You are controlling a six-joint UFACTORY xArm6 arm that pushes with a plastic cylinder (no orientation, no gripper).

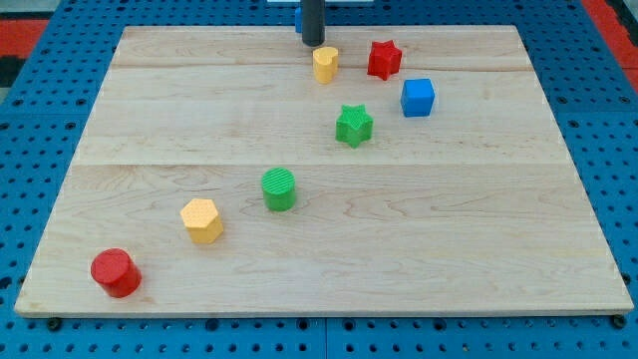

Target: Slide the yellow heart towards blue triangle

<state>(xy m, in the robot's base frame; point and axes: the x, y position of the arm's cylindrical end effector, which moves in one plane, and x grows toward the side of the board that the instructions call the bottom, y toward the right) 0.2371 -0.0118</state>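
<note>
Just below my tip [313,44], nearly touching it, sits the yellow heart [325,64], so you keep the bare rod, which grips nothing, low behind the heart and steer toward the blue sliver [297,17], possibly the triangle, half hidden behind the rod.

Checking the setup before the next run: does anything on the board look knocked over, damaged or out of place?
Nothing stands out. All the blocks sit flat on the board, none tipped or stacked. My tip is just above the yellow heart.

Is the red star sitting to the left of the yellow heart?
No, the red star sits to the view's right of the yellow heart, with a small gap between them.
</note>
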